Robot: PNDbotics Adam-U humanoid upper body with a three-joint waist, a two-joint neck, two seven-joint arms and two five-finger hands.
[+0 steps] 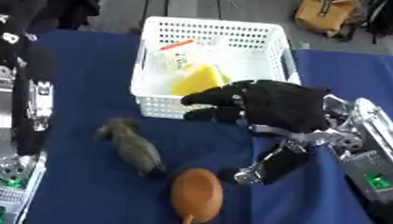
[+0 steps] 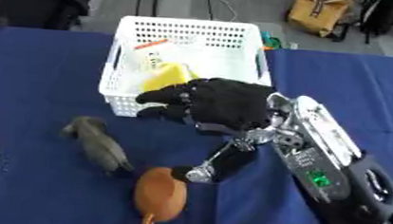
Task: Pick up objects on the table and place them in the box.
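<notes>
A white plastic basket (image 1: 212, 23) stands at the back of the blue table. Inside lie a yellow block (image 1: 200, 80) and a clear packet with an orange strip (image 1: 179, 56). My right hand (image 1: 279, 105), black-gloved, hovers at the basket's near rim, open, with its fingers stretched leftward and nothing in them. Its thumb (image 1: 268, 167) hangs down toward the table. A grey plush animal (image 1: 133, 147) lies left of the hand. A brown-orange rounded object with a thin stem (image 1: 197, 192) lies just below the thumb. My left arm (image 1: 30, 106) stands along the left edge.
The blue cloth (image 2: 35, 69) covers the whole table. Bags and chair legs sit on the floor beyond the far edge, among them a tan bag (image 1: 325, 12). My right forearm (image 2: 318, 152) takes up the lower right.
</notes>
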